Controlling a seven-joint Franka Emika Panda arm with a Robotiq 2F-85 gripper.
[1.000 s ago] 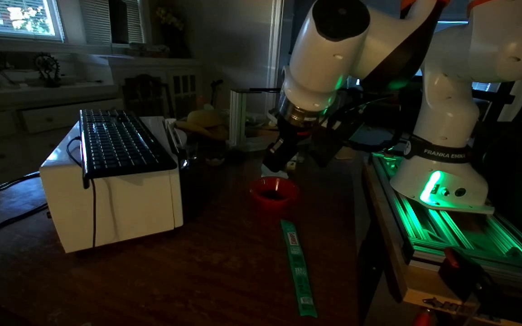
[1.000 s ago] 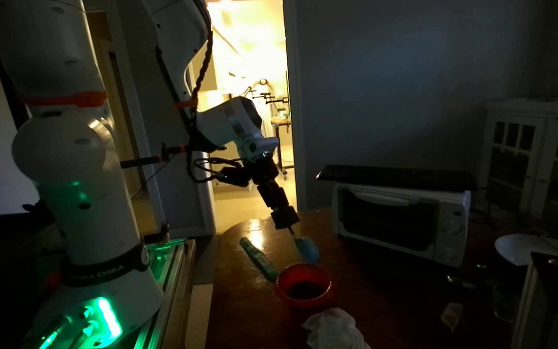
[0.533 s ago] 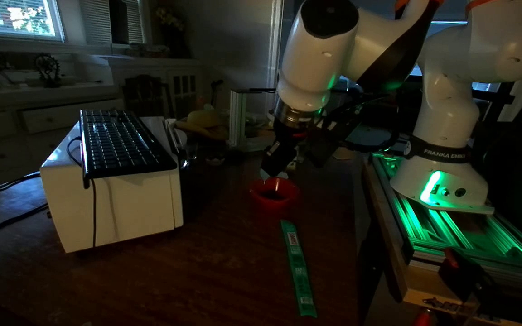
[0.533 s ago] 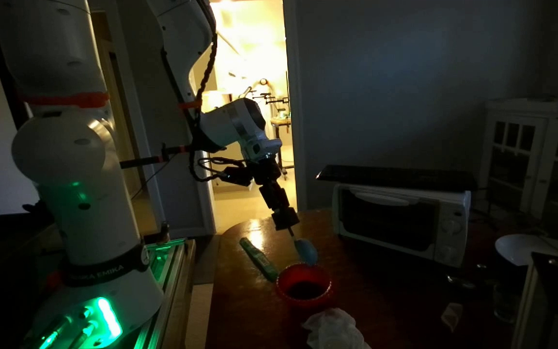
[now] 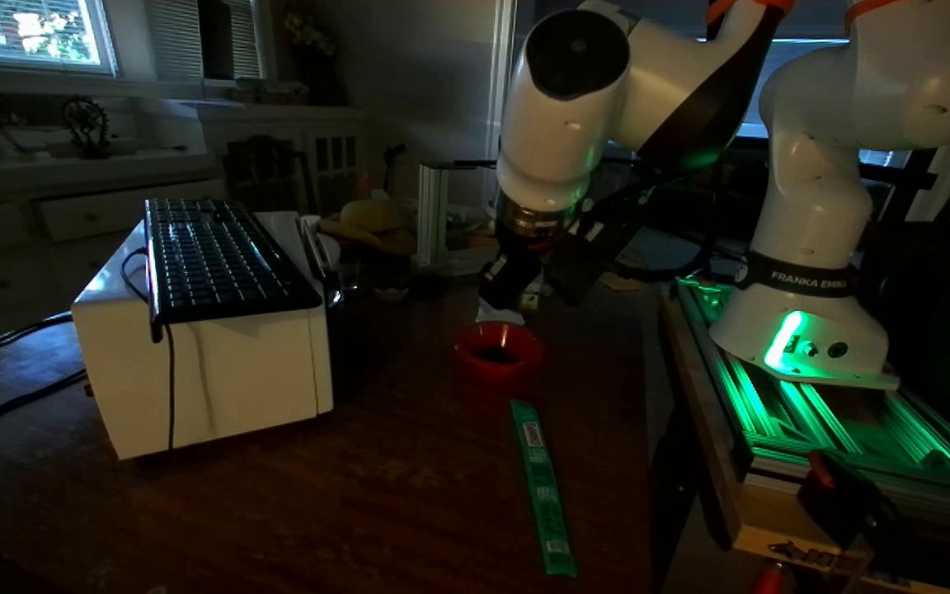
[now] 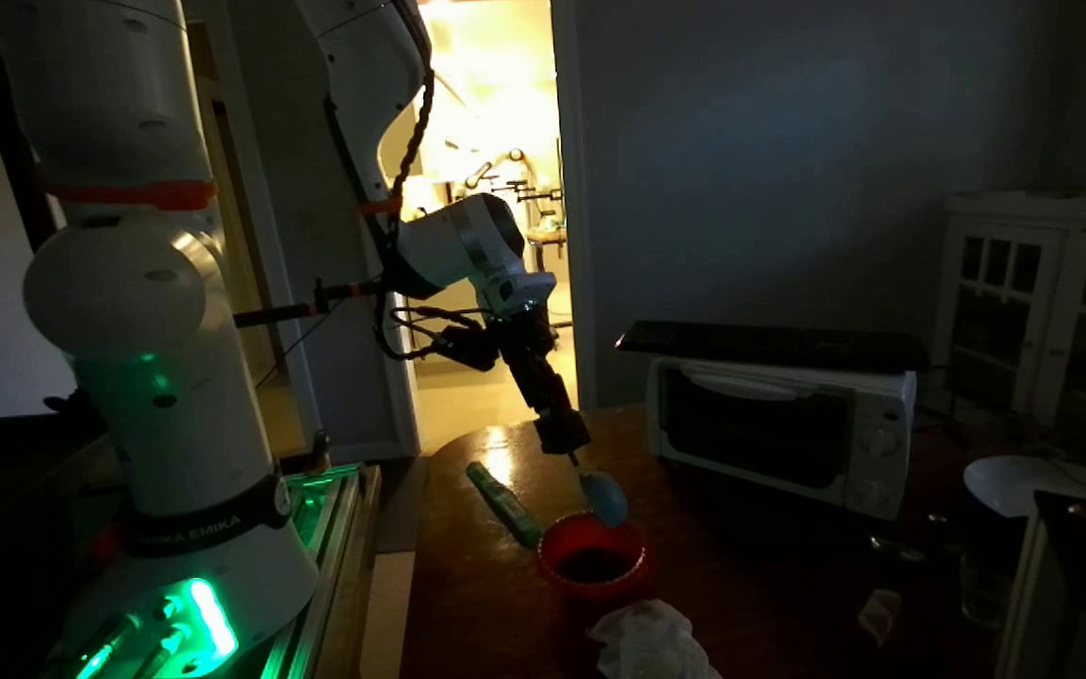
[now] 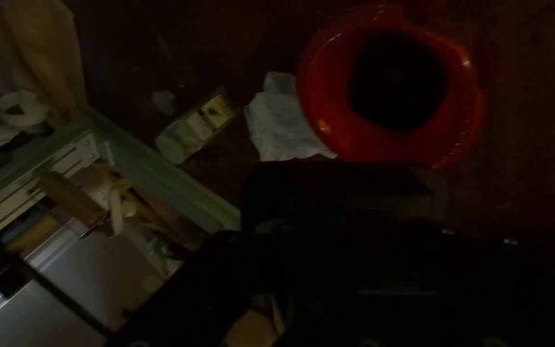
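a: how is the gripper (image 6: 566, 445) found?
b: narrowed, with the thin handle of a blue-headed spoon-like utensil (image 6: 604, 498) pinched at the tip. finer detail there is lost in the dark.
a: and where is the utensil carried?
b: slanted, head down, above the table (image 5: 318, 511); in an exterior view its lower tip is seen overlapping the rim of the red bowl (image 6: 571, 530). whether the rim is touched cannot be told.
a: how is the bowl set?
b: upright on the table. a dark hollow is shown in the wrist view, where the contents cannot be made out.
a: anything noted close by?
b: a long green packet (image 5: 544, 487) is laid flat near the bowl; a crumpled white piece (image 6: 653, 641), plastic or paper, is found just beside the bowl.
a: further off?
b: a white toaster oven (image 6: 760, 429) is placed apart from the bowl, with a black keyboard (image 5: 219, 260) laid across its top. light is poor; a green lamp (image 5: 784, 340) is lit on the arm's base (image 5: 842, 326).
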